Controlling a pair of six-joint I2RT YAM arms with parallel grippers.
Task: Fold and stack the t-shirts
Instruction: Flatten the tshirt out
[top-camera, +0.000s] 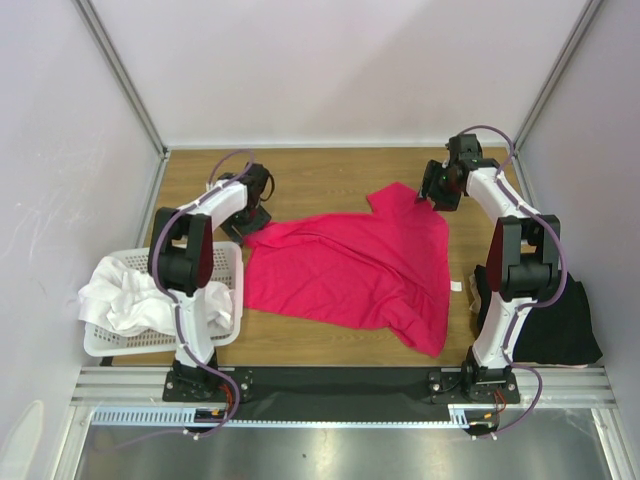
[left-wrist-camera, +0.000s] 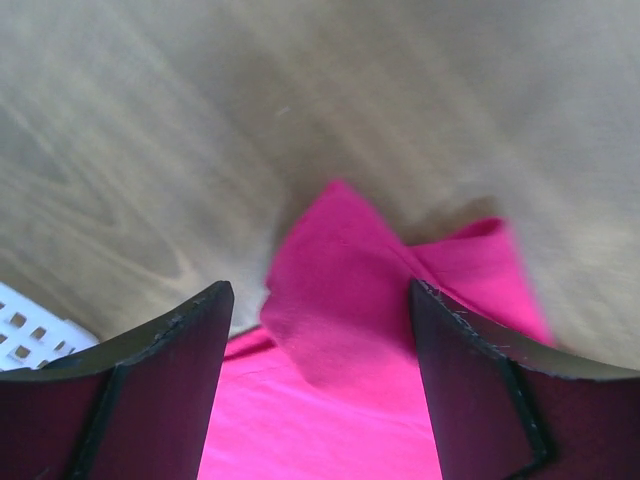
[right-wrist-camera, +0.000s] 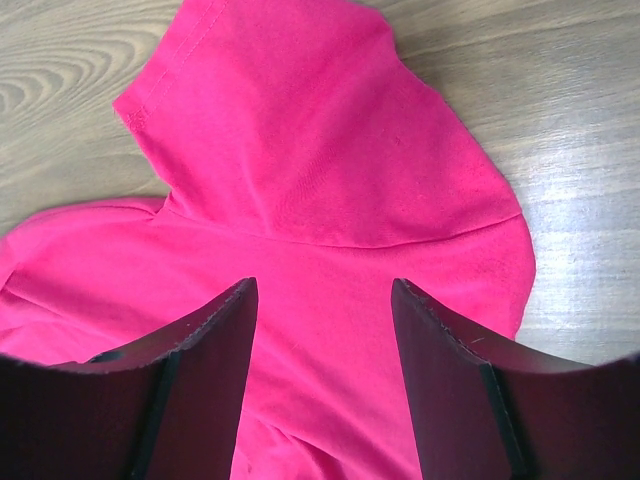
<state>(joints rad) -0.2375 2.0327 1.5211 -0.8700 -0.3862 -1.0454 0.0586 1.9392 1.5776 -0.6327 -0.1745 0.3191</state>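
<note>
Your crimson-pink t-shirt (top-camera: 350, 270) lies spread across the middle of the wooden desk (top-camera: 320, 165), wrinkled and not folded. Your left claw (top-camera: 258, 217) sits at the shirt's far left corner with its jaws apart, and a peak of pink cloth stands between them. Your right claw (top-camera: 433, 192) hangs over the far right sleeve, also open and holding nothing. White shirts (top-camera: 125, 295) fill the basket (top-camera: 233, 262) on the left. A black shirt (top-camera: 560, 325) lies beside the right arm's base.
</note>
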